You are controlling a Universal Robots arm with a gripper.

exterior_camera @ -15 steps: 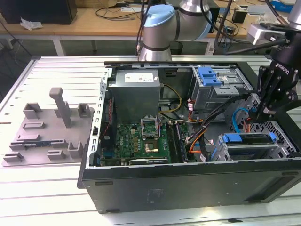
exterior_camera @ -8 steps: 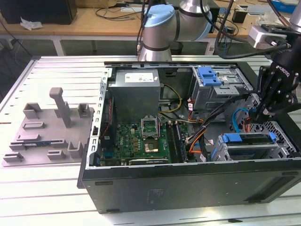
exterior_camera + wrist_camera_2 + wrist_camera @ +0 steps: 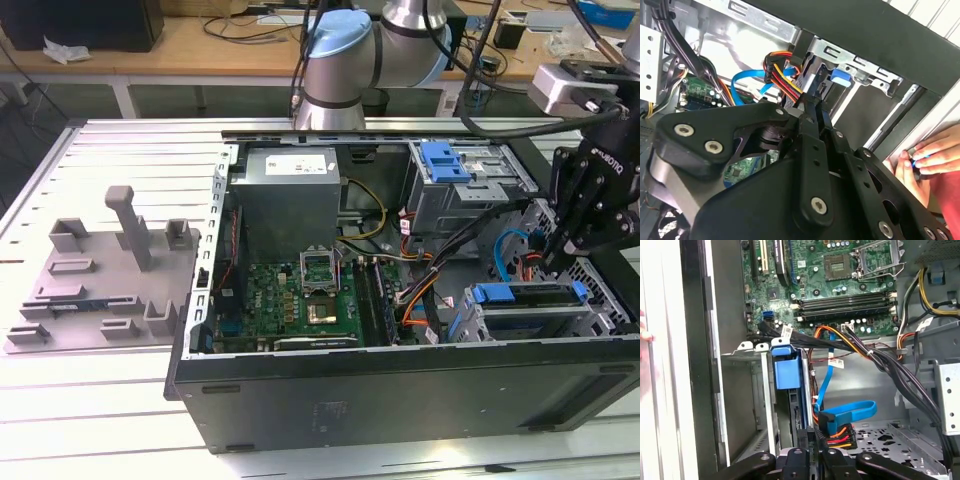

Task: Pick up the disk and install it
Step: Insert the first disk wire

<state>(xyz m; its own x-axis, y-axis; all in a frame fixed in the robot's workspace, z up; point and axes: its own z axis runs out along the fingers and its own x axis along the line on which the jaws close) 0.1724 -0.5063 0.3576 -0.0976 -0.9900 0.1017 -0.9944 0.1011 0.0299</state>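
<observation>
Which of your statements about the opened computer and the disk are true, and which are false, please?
1. The computer case lies open, its motherboard exposed. True.
2. The gripper hangs over the grey fixture plate. False: it is at the drive bay, by the disk.
3. A cooler covers the CPU socket. False: no cooler sits on it.
4. A person's hand is at the case's edge. True.

On the counter (image 3: pixel 110 425), a fixture plate (image 3: pixel 100 290) lies at the exterior view's left of an open computer case (image 3: pixel 400 400). Inside, the power supply (image 3: pixel 290 190) lies behind the motherboard (image 3: pixel 300 300). At that view's right, the disk (image 3: pixel 530 296) sits in a bay, with the claw (image 3: pixel 553 258) just above.
</observation>
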